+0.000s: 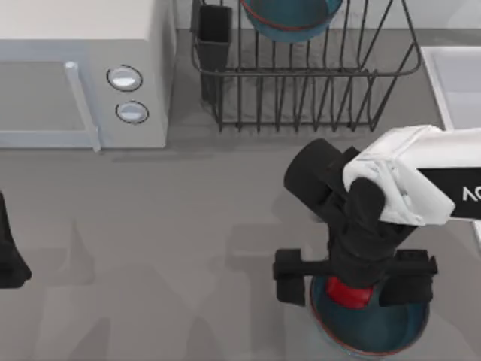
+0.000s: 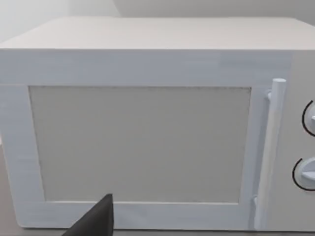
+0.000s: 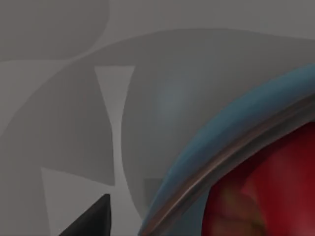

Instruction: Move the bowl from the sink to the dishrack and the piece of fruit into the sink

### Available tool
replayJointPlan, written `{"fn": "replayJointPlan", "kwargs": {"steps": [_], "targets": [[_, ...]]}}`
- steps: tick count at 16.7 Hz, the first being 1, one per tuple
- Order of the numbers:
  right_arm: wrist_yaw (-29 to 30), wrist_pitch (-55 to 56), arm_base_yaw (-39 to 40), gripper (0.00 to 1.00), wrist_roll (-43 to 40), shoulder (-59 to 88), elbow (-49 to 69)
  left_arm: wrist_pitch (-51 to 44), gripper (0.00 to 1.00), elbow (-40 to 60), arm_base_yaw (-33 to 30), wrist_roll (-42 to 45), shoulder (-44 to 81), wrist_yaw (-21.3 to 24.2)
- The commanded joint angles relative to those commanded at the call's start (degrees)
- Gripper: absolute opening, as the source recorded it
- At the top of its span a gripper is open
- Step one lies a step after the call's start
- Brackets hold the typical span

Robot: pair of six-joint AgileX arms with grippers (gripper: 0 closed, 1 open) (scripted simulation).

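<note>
A grey table point(image 1: 173, 226) holds a white microwave point(image 1: 83, 68) at the back left and a wire dishrack point(image 1: 301, 83) beside it, the deep bowl point(image 1: 289, 19) inside. The sink point(image 1: 455, 83) sits at the right edge. The right gripper point(image 1: 352, 289) hangs over a shallow dish point(image 1: 376, 335) – whether it grips the red fruit point(image 1: 347, 295) lying there, I cannot tell. The left gripper point(image 1: 9, 259) rests at the left edge.

bowl point(image 1: 289, 19) in dishrack point(image 1: 316, 90); fruit point(image 1: 347, 293) (red) in dish point(image 1: 391, 335)
</note>
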Motion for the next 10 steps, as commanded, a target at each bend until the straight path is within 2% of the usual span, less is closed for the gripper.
{"fn": "replayJointPlan", "kwargs": {"steps": [10], "targets": [[0.0,0.0,0.0,0.25,0.0,0.0,0.0,0.0,1.0,0.0,0.0,0.0,0.0,0.0]]}}
